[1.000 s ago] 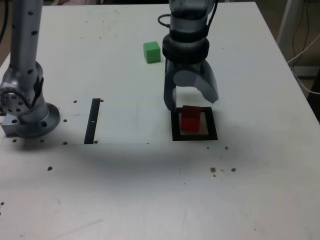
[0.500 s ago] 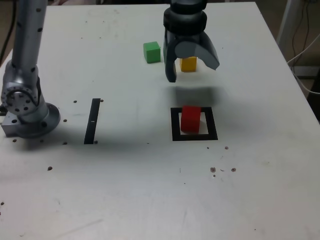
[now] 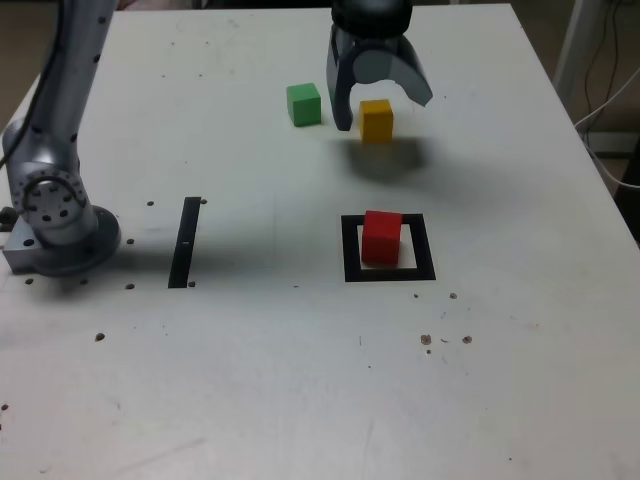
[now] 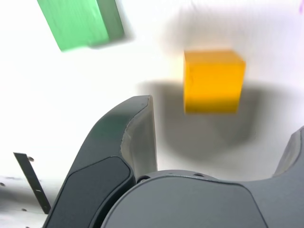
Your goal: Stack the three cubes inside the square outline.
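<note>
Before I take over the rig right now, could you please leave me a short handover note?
Gripper: open, holding nothing, by the yellow cube.
Red cube: inside the square outline, on its left side in the exterior view.
Green cube: on the table, left of the yellow one in the exterior view.
Done: red cube placed.
Left: yellow and green cubes to stack on red; yellow looks likely next.
</note>
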`<action>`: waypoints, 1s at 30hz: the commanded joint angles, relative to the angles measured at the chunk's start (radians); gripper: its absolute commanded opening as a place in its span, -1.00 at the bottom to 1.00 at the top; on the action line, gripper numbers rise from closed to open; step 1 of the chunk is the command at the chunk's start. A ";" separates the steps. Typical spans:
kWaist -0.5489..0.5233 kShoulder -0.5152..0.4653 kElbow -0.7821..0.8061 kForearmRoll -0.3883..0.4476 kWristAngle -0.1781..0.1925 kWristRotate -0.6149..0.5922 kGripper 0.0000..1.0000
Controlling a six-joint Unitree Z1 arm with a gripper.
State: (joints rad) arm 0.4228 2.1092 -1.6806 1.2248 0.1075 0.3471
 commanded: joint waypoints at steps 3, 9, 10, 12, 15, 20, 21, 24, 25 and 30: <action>0.013 0.059 -0.059 0.023 0.002 0.026 0.97; 0.030 0.108 -0.091 0.027 0.003 0.037 0.96; 0.032 0.114 -0.095 0.027 0.004 0.038 0.95; 0.035 0.126 -0.103 0.029 0.005 0.039 0.95; 0.037 0.142 -0.114 0.035 0.009 0.039 0.93; 0.037 0.162 -0.134 0.045 0.022 0.040 0.77; 0.037 0.164 -0.138 0.047 0.025 0.041 0.71; 0.037 0.167 -0.151 0.054 0.035 0.041 0.48; 0.037 0.167 -0.154 0.056 0.037 0.041 0.38; 0.035 0.167 -0.162 0.059 0.048 0.041 -0.17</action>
State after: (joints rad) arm 0.4590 2.2728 -1.8377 1.2804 0.1515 0.3862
